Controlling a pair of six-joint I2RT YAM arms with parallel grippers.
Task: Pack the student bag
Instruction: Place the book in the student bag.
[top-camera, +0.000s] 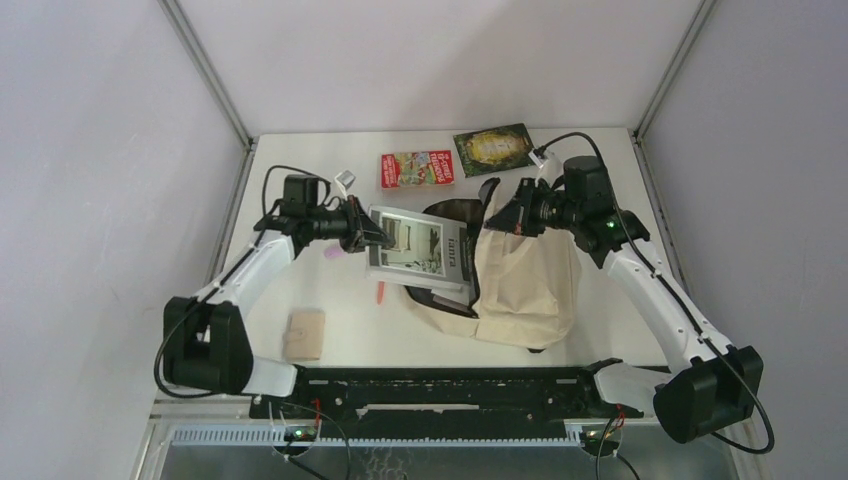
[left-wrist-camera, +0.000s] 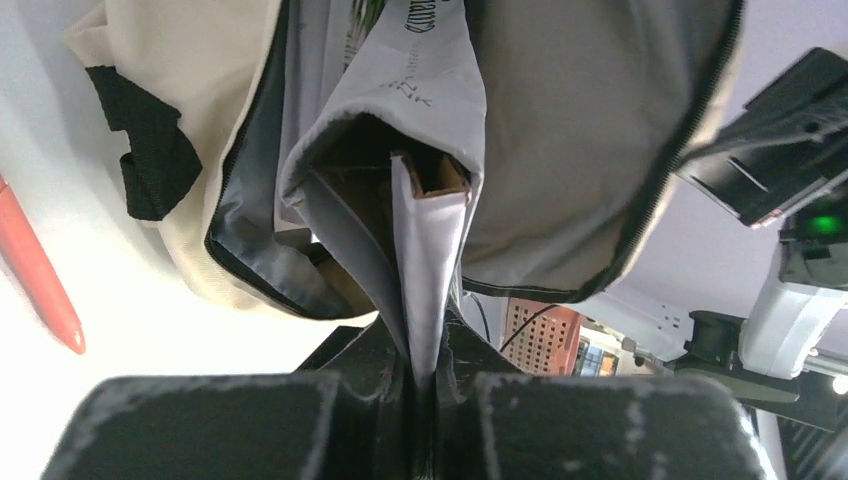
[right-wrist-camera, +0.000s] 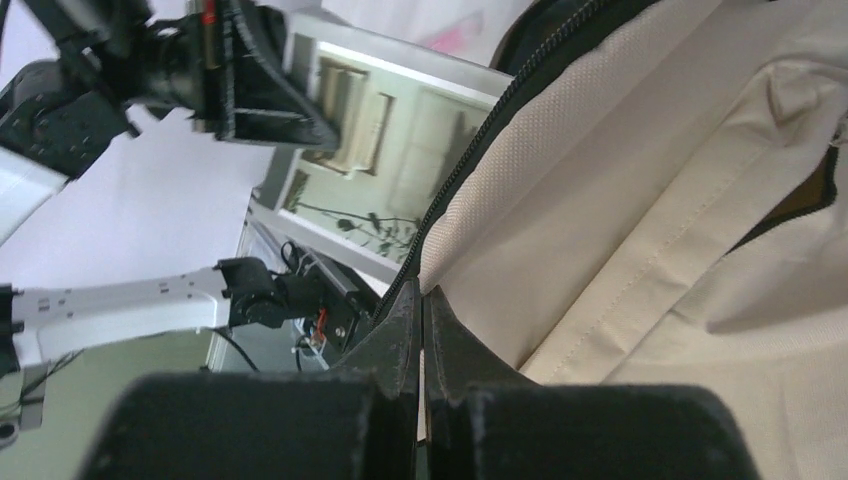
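A white table (top-camera: 340, 312) forms the base of a booth closed in by plain pale grey panels: a back wall (top-camera: 440, 60), a left wall (top-camera: 90, 180) and a right wall (top-camera: 770, 170), joined at the far corners by slanting aluminium posts (top-camera: 207, 72). Along the table's near edge runs a black mounting rail (top-camera: 440, 385), with a white slotted strip (top-camera: 225, 436) just below it. The light is even and diffuse, casting only soft shadows on the tabletop.
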